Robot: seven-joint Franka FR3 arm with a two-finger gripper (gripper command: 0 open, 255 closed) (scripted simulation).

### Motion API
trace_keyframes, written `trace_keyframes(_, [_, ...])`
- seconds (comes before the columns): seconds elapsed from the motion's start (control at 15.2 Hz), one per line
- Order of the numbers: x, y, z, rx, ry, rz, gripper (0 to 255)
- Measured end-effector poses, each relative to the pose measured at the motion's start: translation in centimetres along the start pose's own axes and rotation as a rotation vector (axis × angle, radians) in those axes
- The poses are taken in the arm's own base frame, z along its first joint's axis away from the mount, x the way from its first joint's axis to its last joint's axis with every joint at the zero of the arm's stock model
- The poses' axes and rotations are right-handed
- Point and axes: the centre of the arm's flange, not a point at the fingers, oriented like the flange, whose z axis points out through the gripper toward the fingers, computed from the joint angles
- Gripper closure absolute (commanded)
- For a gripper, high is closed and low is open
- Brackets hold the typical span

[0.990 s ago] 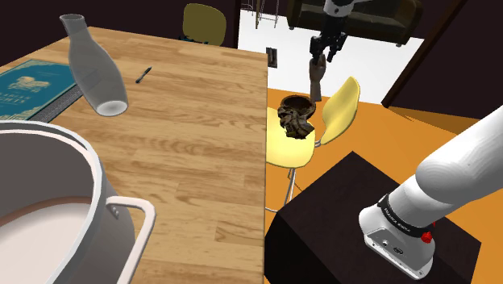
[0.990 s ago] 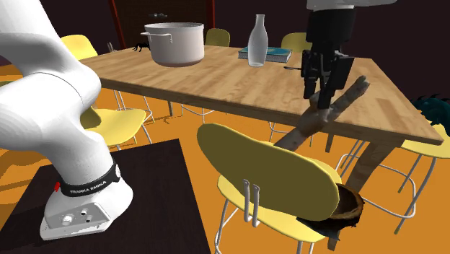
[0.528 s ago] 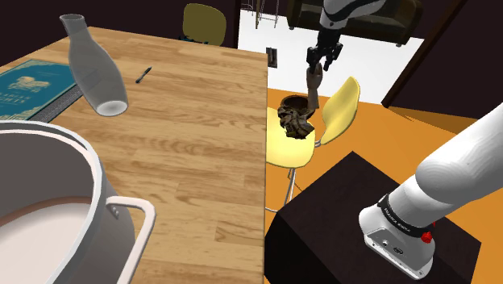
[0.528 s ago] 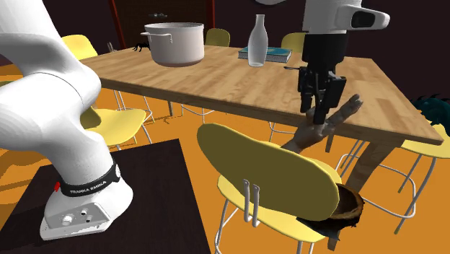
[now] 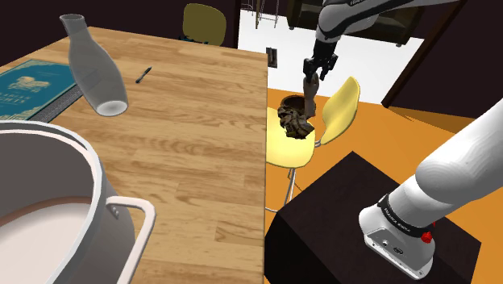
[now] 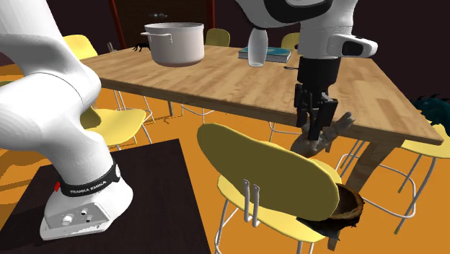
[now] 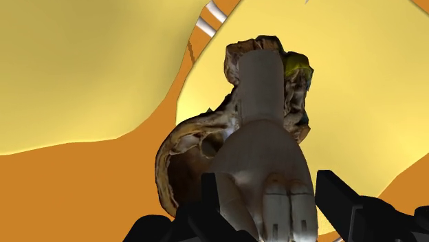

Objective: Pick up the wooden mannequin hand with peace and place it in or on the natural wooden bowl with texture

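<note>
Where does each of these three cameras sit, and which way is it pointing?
Shoulder view: beside the stand, looking down over the wooden table; the white arm reaches toward a yellow chair.
Second exterior view: low, near the arm's base, facing the table's side; the gripper holds the mannequin hand.
Wrist view: on the robot's wrist, looking down at the bowl; black fingers show.
Shared: all three show the mannequin hand, bowl and chair.

The black gripper (image 6: pixel 316 128) points down in front of the wooden table (image 6: pixel 216 79), near its edge, and it clasps the wooden mannequin hand (image 6: pixel 339 124) between its fingers. The hand is tilted, and its lower end is hidden behind the backrest of the yellow chair (image 6: pixel 267 173). The dark brown bowl (image 6: pixel 350 203) lies lower, on the chair seat.
</note>
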Motion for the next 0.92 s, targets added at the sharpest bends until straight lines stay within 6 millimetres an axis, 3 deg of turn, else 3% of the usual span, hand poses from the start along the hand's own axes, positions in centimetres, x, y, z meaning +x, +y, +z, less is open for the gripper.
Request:
trace_keyframes(0.46, [0.03, -0.06, 1.01, 0.000, 0.000, 0.000, 255])
trace_keyframes(0.53, [0.04, -0.06, 1.01, 0.000, 0.000, 0.000, 0])
trace_keyframes(0.92, [0.04, -0.06, 1.00, 0.000, 0.001, 0.000, 0])
